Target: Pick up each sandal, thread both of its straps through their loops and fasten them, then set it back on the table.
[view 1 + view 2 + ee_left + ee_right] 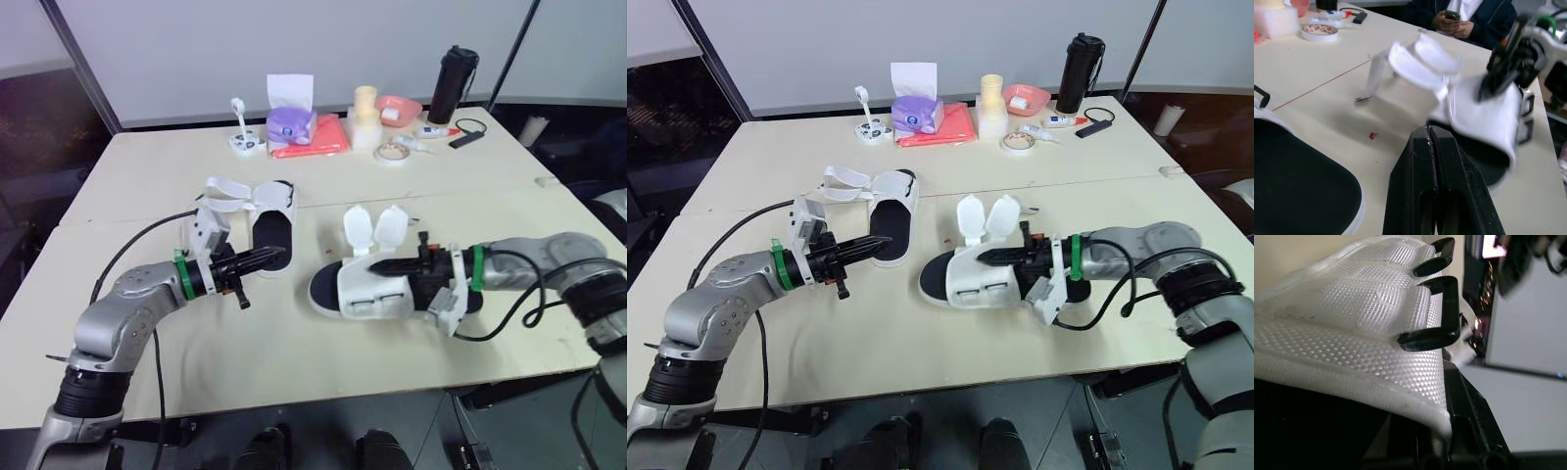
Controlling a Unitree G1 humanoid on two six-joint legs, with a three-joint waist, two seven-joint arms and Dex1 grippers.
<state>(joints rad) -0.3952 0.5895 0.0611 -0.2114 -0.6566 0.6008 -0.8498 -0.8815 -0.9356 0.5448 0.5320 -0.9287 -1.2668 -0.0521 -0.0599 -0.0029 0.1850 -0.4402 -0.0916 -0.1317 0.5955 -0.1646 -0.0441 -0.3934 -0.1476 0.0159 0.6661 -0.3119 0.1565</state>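
Observation:
Two white sandals with black insoles are in view, the left one on the cream table, the right one held up off it. The left sandal has its straps lying open to the side. My left gripper hovers at that sandal's near end, shut on nothing; its fingers are pressed together. The right sandal has both straps standing up, unfastened. My right gripper reaches into this sandal from the right and is shut on its white mesh upper, beside the black loops.
At the table's far side stand a purple tissue box, a red cloth, a tape roll, a pink bowl and a black bottle. A seated person holds a phone beyond the table.

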